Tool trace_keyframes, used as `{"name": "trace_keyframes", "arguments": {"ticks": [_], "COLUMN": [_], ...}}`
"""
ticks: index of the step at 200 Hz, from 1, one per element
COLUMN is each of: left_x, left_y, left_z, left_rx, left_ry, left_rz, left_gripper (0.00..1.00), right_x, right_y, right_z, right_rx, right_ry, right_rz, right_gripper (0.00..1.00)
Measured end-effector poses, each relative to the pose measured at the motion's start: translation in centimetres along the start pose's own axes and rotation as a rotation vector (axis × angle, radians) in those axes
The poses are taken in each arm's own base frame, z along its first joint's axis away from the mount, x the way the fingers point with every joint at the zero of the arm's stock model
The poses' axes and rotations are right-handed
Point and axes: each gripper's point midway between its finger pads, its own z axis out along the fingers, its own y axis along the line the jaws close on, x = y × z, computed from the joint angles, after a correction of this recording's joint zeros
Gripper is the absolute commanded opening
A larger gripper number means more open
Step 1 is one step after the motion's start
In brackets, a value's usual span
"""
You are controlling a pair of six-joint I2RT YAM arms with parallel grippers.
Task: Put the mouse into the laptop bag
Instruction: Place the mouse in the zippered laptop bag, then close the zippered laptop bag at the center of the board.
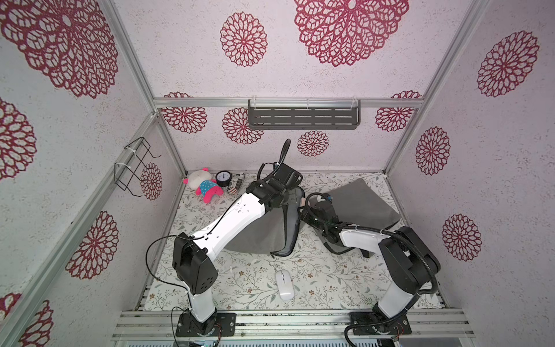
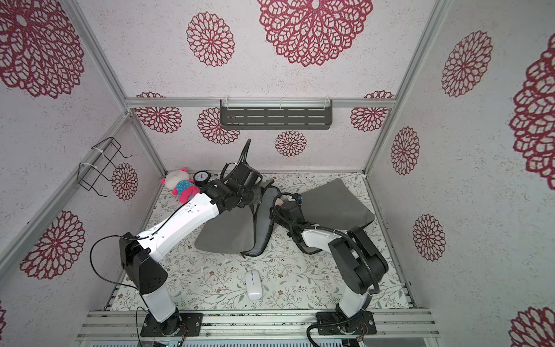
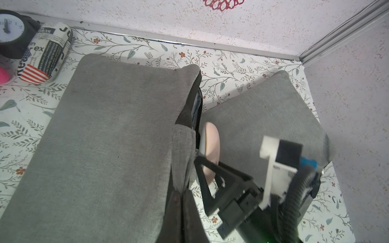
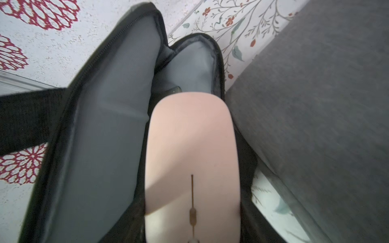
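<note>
The grey laptop bag (image 1: 255, 237) (image 2: 225, 237) (image 3: 105, 136) lies mid-table. My left gripper (image 3: 181, 193) is shut on its upper flap's edge and holds the flap raised, so the light grey lining (image 4: 109, 136) shows. My right gripper (image 4: 192, 221) (image 3: 210, 174) is shut on a pink mouse (image 4: 192, 157) (image 3: 210, 143) (image 1: 304, 200). The mouse's far end sits at the bag's open mouth, over the black zipper rim. A white mouse (image 1: 284, 284) (image 2: 253, 284) lies alone near the table's front edge.
A second grey padded bag (image 1: 363, 204) (image 3: 263, 117) lies just right of the opening. A plush toy (image 1: 204, 185), a small clock (image 1: 223, 178) and a newsprint pouch (image 3: 45, 52) sit in the back left corner. A shelf (image 1: 303, 117) and wire rack (image 1: 135, 168) hang on the walls.
</note>
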Motion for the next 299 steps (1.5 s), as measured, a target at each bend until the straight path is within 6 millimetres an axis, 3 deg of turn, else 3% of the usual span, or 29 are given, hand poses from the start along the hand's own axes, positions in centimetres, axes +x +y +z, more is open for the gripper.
{"name": "trace_keyframes", "arguments": {"ticks": [42,72,104,136,173,234,254,277,299], "left_x": [-0.1,-0.1,0.0,0.4,0.5,0.3,0.5,0.4,0.6], "left_y": [-0.4,-0.4,-0.3,-0.1,-0.2,0.1,0.4,0.6,0.7], "left_z": [-0.2,-0.2,-0.1,0.4,0.6,0.8,0.9,1.1,1.4], "left_rx": [0.020,0.022,0.023,0.025,0.039,0.047,0.049,0.056,0.060], "left_ry": [-0.001,-0.001,0.002,0.009,0.011,0.009,0.015,0.014,0.013], "left_rz": [-0.008,-0.009,-0.009,-0.013,-0.020,-0.034,-0.042,-0.057,-0.066], "left_gripper": [0.00,0.00,0.00,0.00,0.00,0.00,0.00,0.00,0.47], "right_x": [-1.8,-2.1,-1.5,-1.3,-1.9,-1.6,-0.9,-0.6,-0.7], "right_y": [1.6,1.9,1.2,0.9,1.1,0.6,-0.4,-1.3,-1.7], "right_z": [4.8,7.4,8.7,9.1,9.1,9.0,7.7,4.5,0.7], "right_rx": [0.001,0.017,0.044,0.063,0.073,0.077,0.083,0.087,0.067], "right_ry": [0.008,0.022,0.042,0.054,0.039,0.034,0.040,0.033,-0.003], "right_rz": [0.011,0.013,0.012,0.004,-0.009,-0.023,-0.026,-0.032,-0.041], "right_gripper": [0.22,0.32,0.55,0.62,0.70,0.69,0.67,0.65,0.67]}}
